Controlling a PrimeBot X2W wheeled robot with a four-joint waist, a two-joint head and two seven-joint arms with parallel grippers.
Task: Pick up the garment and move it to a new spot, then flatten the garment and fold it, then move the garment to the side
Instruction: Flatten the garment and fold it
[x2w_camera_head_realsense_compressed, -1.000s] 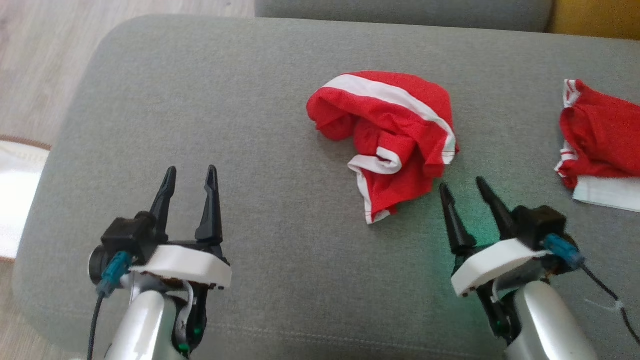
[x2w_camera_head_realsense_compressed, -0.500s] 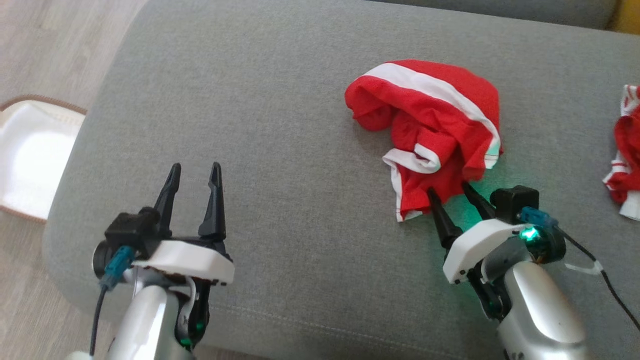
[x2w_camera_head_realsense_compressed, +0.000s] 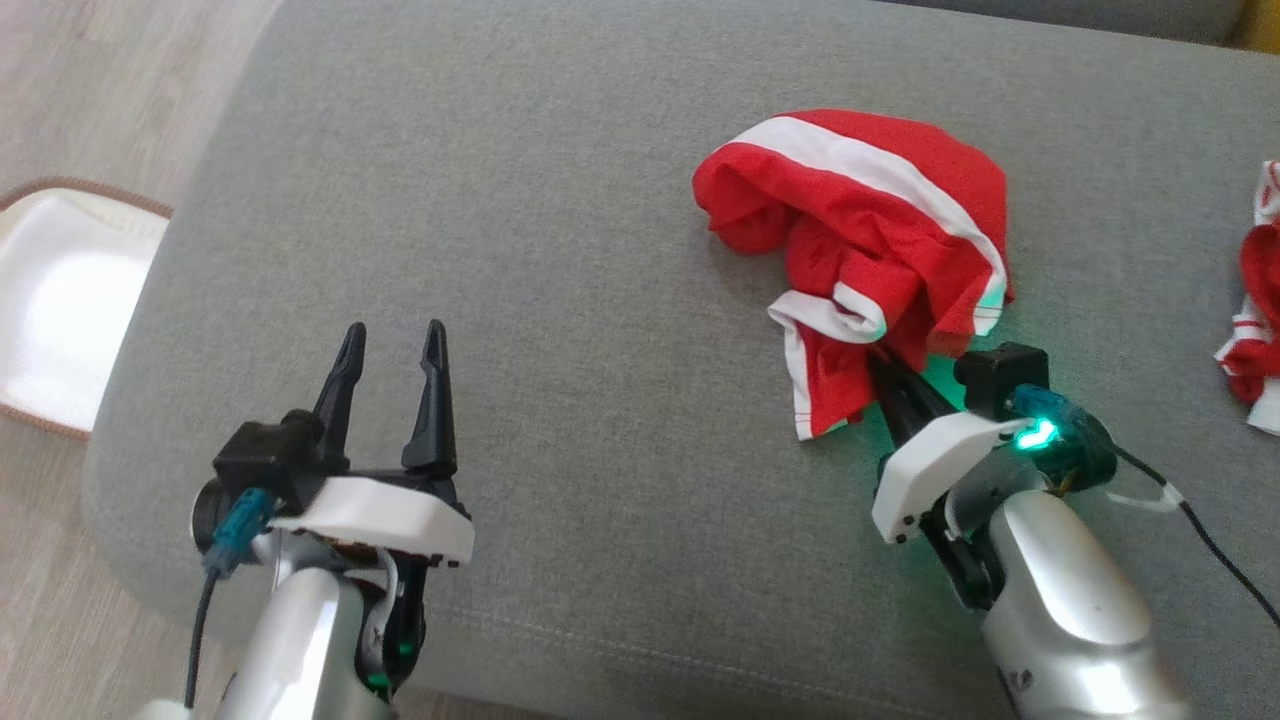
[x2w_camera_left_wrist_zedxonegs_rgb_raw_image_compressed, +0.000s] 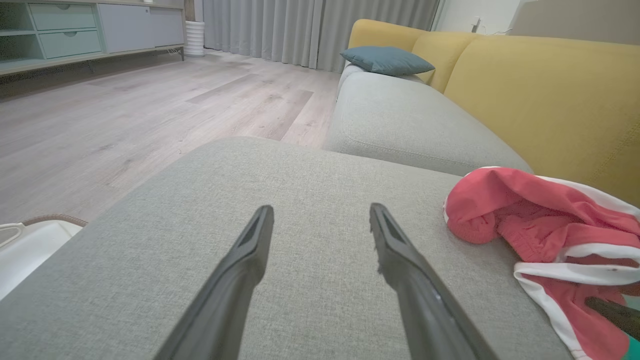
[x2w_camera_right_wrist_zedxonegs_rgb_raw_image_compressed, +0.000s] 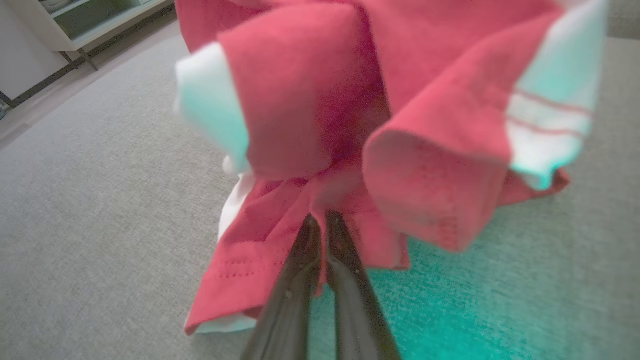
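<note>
The garment (x2w_camera_head_realsense_compressed: 860, 250) is a crumpled red piece with white bands, heaped on the grey cushion (x2w_camera_head_realsense_compressed: 560, 260) right of centre. My right gripper (x2w_camera_head_realsense_compressed: 888, 365) is shut on the garment's near lower fold; in the right wrist view its fingers (x2w_camera_right_wrist_zedxonegs_rgb_raw_image_compressed: 320, 235) pinch the red cloth (x2w_camera_right_wrist_zedxonegs_rgb_raw_image_compressed: 310, 115) between them. My left gripper (x2w_camera_head_realsense_compressed: 392, 340) stands open over bare cushion at the lower left, well clear of the garment. From the left wrist view, the open fingers (x2w_camera_left_wrist_zedxonegs_rgb_raw_image_compressed: 250, 250) frame the cushion, with the garment (x2w_camera_left_wrist_zedxonegs_rgb_raw_image_compressed: 545, 225) off to the right.
A second red and white cloth (x2w_camera_head_realsense_compressed: 1255, 320) lies at the cushion's right edge. A white basket (x2w_camera_head_realsense_compressed: 60, 300) sits on the wooden floor to the left. A yellow sofa back (x2w_camera_left_wrist_zedxonegs_rgb_raw_image_compressed: 540, 95) and a blue pillow (x2w_camera_left_wrist_zedxonegs_rgb_raw_image_compressed: 385, 60) stand beyond.
My right gripper has moved forward and down into the garment's near edge and shut on it. The head camera shifted left. The left gripper stayed open in place.
</note>
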